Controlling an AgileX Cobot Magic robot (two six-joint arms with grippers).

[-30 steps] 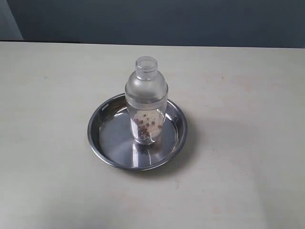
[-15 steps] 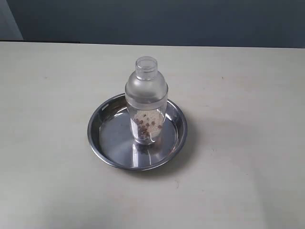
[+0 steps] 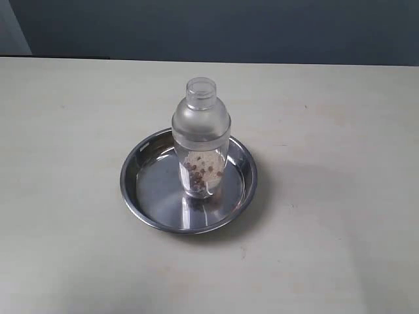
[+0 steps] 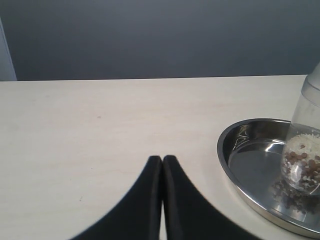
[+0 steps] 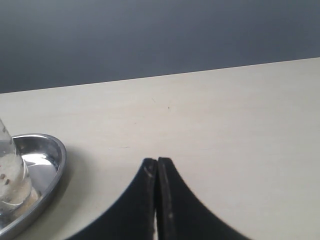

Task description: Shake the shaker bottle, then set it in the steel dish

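The clear shaker bottle (image 3: 201, 140), frosted at the shoulder and with brown and beige bits inside, stands upright in the steel dish (image 3: 147, 190) at the table's middle. Neither arm shows in the exterior view. In the left wrist view my left gripper (image 4: 162, 159) is shut and empty, its black tips touching, well apart from the steel dish (image 4: 240, 170) and the shaker bottle (image 4: 305, 155). My right gripper (image 5: 157, 161) is likewise shut on nothing, with the steel dish (image 5: 50, 165) and part of the shaker bottle (image 5: 10, 175) off to one side.
The pale table (image 3: 340, 216) spreads all round the dish. A dark wall (image 3: 229, 29) rises behind the table's far edge.
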